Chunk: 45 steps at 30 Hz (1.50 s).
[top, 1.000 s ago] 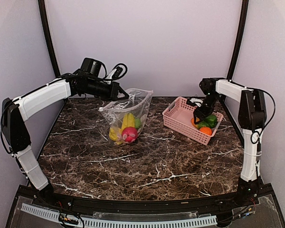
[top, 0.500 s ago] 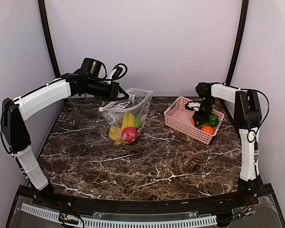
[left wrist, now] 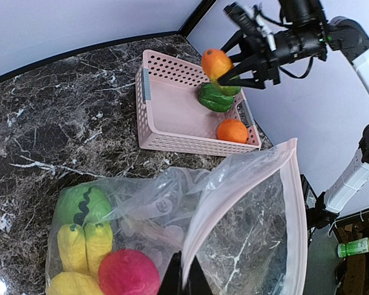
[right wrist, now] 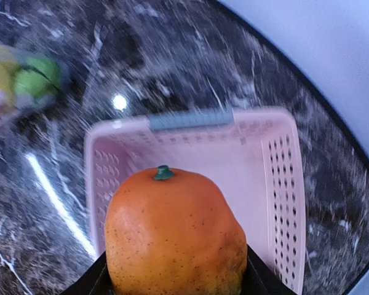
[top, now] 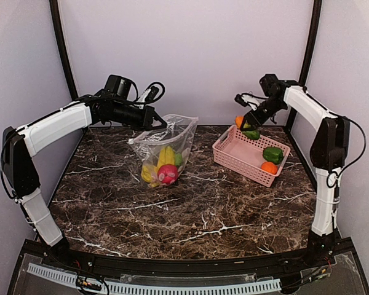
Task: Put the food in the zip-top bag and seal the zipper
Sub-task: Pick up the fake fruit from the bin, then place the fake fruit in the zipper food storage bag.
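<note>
The zip-top bag (top: pixel 166 145) stands open on the marble table, mouth upward. My left gripper (top: pixel 154 123) is shut on its top edge, and in the left wrist view (left wrist: pixel 184 284) it pinches the pinkish zipper strip (left wrist: pixel 299 203). Inside the bag lie a yellow banana (top: pixel 165 157), a red-pink fruit (top: pixel 168 174) and a green piece (top: pixel 178 158). My right gripper (top: pixel 243 121) is shut on a mango (right wrist: pixel 175 236) and holds it above the far left corner of the pink basket (top: pixel 227 153). The lower end of the held mango is green.
The pink slotted basket (left wrist: pixel 172 123) stands right of the bag and holds a green pepper (top: pixel 272 154) and an orange (top: pixel 268 167). Pale walls close the back and both sides.
My right gripper rose out of the basket with the mango and moved up and to the left. The left arm and the bag have not moved.
</note>
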Tool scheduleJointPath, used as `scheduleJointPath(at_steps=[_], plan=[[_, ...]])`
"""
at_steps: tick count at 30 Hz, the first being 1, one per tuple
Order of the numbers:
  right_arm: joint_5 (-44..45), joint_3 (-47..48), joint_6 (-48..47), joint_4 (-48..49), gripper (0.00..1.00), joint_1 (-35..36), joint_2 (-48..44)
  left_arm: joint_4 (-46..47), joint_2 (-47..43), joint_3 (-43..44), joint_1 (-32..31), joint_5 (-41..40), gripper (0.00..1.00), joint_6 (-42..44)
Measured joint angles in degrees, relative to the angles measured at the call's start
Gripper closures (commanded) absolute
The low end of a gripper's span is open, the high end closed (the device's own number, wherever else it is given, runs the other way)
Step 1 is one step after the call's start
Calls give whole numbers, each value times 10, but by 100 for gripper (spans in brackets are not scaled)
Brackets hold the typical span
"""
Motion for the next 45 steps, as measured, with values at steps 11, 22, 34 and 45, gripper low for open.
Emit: scheduleJointPath(at_steps=[11,22,34,45], plan=[[-279,49,43,130,56,188,-133,0,0,3,0,0,99,-1],[-384,128,129,269,52,223,-68,0,0,3,0,0,99,-7],[-415,101,154,304,43,239,-14,0,0,3,0,1,99,-13],[-414,75,147,311,16,239,-12,0,0,3,0,1,99,-12]])
